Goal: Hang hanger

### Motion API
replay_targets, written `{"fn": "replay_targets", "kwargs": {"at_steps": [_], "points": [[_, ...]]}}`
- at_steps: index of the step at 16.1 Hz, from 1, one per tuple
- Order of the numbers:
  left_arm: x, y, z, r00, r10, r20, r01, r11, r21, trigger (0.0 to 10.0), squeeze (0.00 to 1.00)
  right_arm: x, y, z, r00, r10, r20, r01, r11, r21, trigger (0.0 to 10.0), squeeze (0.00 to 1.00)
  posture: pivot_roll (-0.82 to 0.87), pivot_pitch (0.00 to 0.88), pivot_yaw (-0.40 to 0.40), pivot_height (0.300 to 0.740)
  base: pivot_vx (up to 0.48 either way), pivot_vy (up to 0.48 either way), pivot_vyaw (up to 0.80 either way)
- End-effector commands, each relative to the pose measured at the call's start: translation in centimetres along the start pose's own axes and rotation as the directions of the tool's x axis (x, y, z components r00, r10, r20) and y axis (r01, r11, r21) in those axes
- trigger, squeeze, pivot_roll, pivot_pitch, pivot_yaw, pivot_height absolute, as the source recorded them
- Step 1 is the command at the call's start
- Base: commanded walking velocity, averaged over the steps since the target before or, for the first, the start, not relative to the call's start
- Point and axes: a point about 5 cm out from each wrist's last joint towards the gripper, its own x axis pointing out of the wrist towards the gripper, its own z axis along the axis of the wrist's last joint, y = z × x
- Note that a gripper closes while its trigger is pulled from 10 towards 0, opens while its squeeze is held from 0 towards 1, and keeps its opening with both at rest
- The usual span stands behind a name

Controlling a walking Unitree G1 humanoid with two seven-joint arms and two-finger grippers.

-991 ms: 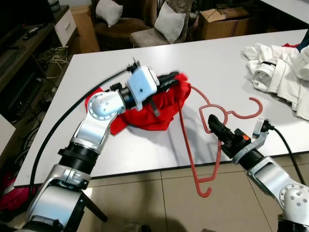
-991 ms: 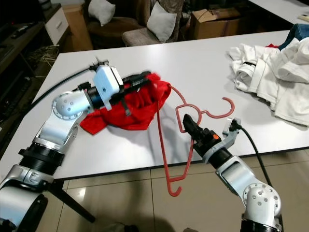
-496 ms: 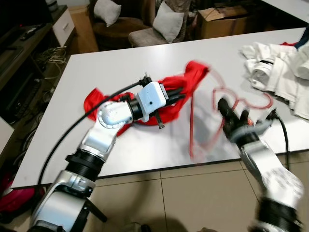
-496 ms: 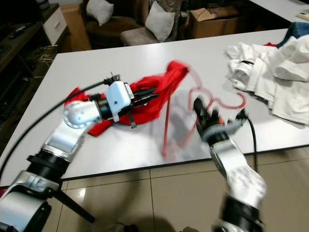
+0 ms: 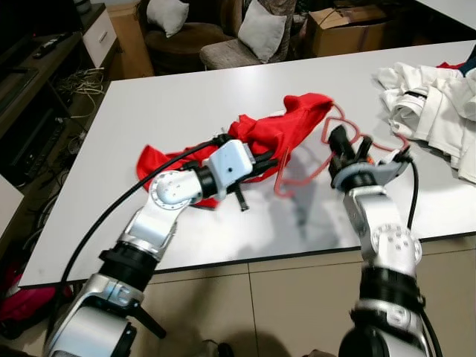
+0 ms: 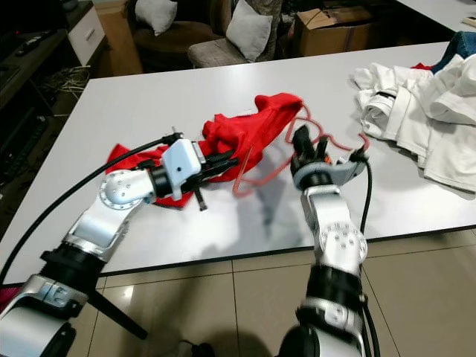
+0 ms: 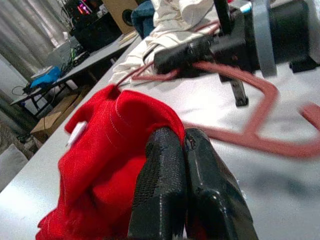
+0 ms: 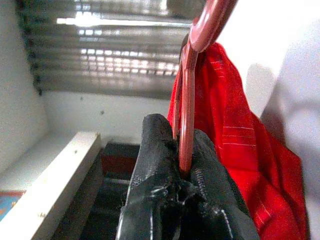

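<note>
My right gripper (image 8: 182, 165) is clamped on the pink hanger (image 8: 187, 107), whose bar runs up from between my fingers, lifted above the white table (image 5: 186, 111). My left gripper (image 7: 186, 165) is pinched tight on the red garment (image 5: 286, 123), just beside the hanger, with white clothes (image 5: 431, 104) beyond my right gripper.

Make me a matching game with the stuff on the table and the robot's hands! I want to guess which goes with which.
Things:
1. red garment
2. red hanger
3. white clothes
4. cardboard box

Places or states:
A. piled at the table's far right end
B. on the floor beyond the table
C. pinched by the left gripper
D. clamped in the right gripper

Pairs: 1-C, 2-D, 3-A, 4-B
</note>
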Motion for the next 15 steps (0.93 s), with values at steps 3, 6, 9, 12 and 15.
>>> {"fn": "replay_targets", "kwargs": {"at_steps": [3, 6, 9, 12, 15], "points": [[-1.4, -0.4, -0.6, 0.997, -0.07, -0.028, 0.069, 0.997, -0.046, 0.0, 0.0, 0.9, 0.7, 2.4, 0.99, -0.01, 0.143, 0.008, 1.0, 0.01, 10.0, 0.0, -0.19, 0.0, 0.106, 0.74, 0.0, 0.0, 0.0], [-1.7, -0.4, -0.3, 0.997, -0.078, 0.002, 0.078, 0.991, -0.11, 0.0, 0.0, 1.5, 0.9, 2.8, 0.984, -0.007, 0.179, 0.008, 1.0, -0.006, 10.0, 0.0, -0.19, 0.0, 0.105, 0.74, 0.0, 0.0, 0.0], [-1.0, -0.4, 1.4, 0.992, -0.06, 0.109, 0.086, 0.965, -0.248, 0.0, 0.0, 2.4, 1.5, 2.2, 0.986, 0.014, 0.165, -0.001, 0.997, -0.082, 10.0, 0.0, -0.19, 0.0, 0.105, 0.74, 0.0, 0.0, 0.0], [-0.8, -1.6, 2.0, 0.979, -0.145, 0.146, 0.183, 0.939, -0.29, 0.0, 0.0, 3.0, 2.1, 1.5, 0.988, 0.027, 0.155, -0.012, 0.995, -0.095, 10.0, 0.0, -0.19, 0.0, 0.105, 0.74, 0.0, 0.0, 0.0], [-0.5, -3.2, 3.0, 0.948, -0.253, 0.193, 0.305, 0.894, -0.327, 0.0, 0.0, 3.7, 2.6, 1.0, 0.987, 0.039, 0.155, -0.03, 0.998, -0.063, 10.0, 0.0, -0.19, 0.0, 0.105, 0.74, 0.0, 0.0, 0.0]]}}
